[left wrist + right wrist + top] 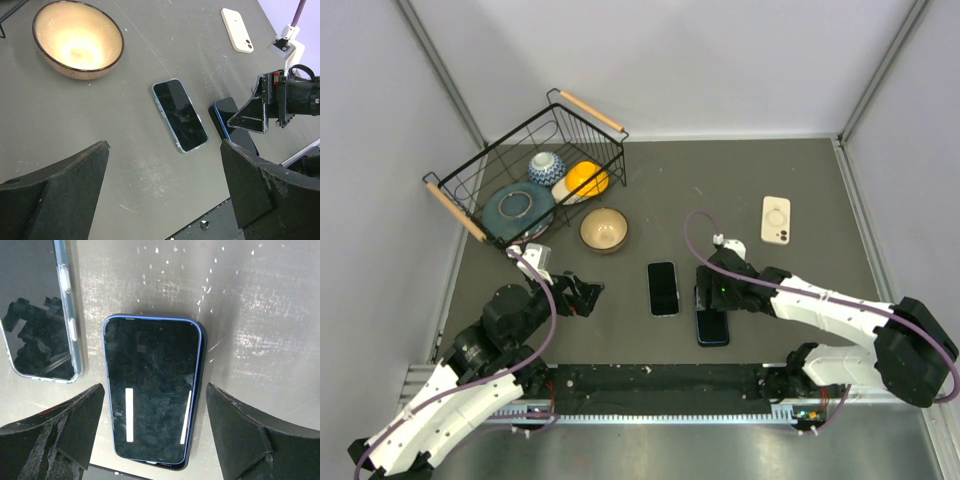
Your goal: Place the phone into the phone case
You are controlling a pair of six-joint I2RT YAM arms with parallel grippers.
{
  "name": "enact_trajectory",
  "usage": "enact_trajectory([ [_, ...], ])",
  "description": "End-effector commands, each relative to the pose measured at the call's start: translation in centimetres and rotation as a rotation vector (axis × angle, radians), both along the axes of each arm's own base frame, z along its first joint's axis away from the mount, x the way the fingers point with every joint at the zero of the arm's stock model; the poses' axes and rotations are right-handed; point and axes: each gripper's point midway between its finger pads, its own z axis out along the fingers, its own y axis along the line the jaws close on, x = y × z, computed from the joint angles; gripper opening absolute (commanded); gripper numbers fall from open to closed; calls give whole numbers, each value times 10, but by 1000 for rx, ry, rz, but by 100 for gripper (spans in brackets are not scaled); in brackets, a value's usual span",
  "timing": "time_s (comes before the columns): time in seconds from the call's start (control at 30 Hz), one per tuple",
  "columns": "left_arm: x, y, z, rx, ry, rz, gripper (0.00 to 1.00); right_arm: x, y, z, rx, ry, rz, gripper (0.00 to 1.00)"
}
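blue-edged phone on scuffed grey table, pale walls.

Blue-edged black phone; cream phone case.

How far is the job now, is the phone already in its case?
Not done yet: the phone lies screen up on the black case. In hand: nothing; the right gripper hangs open above it, not touching, and the left gripper is open, aside. Left: perhaps pressing one end, where a dark edge shows; it is not fully seated.
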Motion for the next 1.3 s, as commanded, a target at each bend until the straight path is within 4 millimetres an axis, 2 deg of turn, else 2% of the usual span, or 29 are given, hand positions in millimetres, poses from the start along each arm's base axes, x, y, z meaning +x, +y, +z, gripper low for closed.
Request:
enact_trajectory([
  [0.0,4,-2,13,-25,-44,2,99,14,14,21,1,-61,62,83],
  [0.1,4,-2,13,-27,-46,2,99,12,19,17,-4,-40,101,87],
  [0.23,5,-3,12,-27,-42,2,99,9,21,0,-22,6,127,89],
  [0.3,4,-4,12,-29,-42,-4,99,5,17,-13,-59,39,125,89],
  [0.4,4,-4,12,-31,-43,-5,99,1,9,-22,-79,54,113,89],
  [0.67,5,-5,10,-21,-35,-9,99,-2,14,-14,-5,37,132,78],
  [0.8,4,-4,11,-29,-39,-6,99,-11,18,-19,45,57,147,81],
  [0.83,4,-3,11,-30,-40,-3,99,-11,19,-18,58,52,145,84],
  [0.97,3,-3,12,-35,-41,-4,99,-10,16,-19,73,42,132,86],
  [1.1,2,-4,11,-35,-37,-8,98,-11,13,-18,85,39,135,82],
  [1.27,3,-4,13,-35,-35,-6,98,-13,7,-24,95,41,126,68],
])
